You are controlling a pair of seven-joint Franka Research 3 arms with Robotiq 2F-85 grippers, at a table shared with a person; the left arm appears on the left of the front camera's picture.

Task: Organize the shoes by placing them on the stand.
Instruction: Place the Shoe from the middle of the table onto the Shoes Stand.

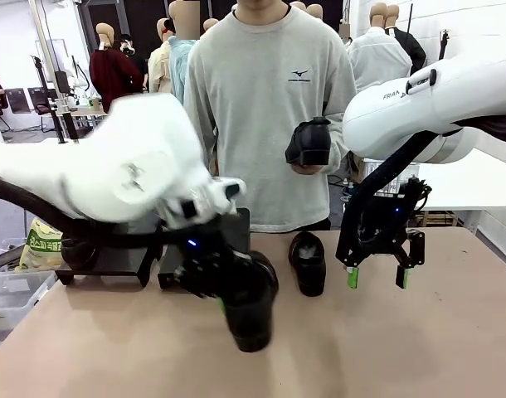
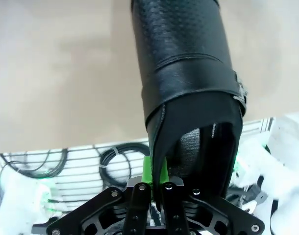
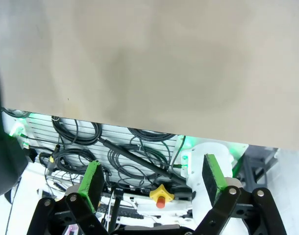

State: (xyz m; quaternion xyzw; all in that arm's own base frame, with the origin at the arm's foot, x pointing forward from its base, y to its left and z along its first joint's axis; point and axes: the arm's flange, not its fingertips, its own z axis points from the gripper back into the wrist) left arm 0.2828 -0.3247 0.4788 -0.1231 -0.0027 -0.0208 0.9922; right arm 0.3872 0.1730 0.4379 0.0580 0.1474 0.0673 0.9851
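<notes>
Three shoes off the stand, first shoe [image 2: 188,73] clamped at its heel in left gripper [image 2: 156,172], second shoe [image 1: 307,264] between both grippers, third shoe [image 1: 309,143] in a hand [image 1: 306,169] beyond right gripper [image 1: 377,278], that one spread apart

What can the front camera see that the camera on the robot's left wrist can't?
Front camera adds: a person holding one shoe, a second shoe resting on the table, the black stand, and the robot's open right hand. Left wrist camera adds: green pads pinching the held shoe by its rim, its inside, and coiled cables. Both share: the left hand gripping that shoe, and the table.
</notes>
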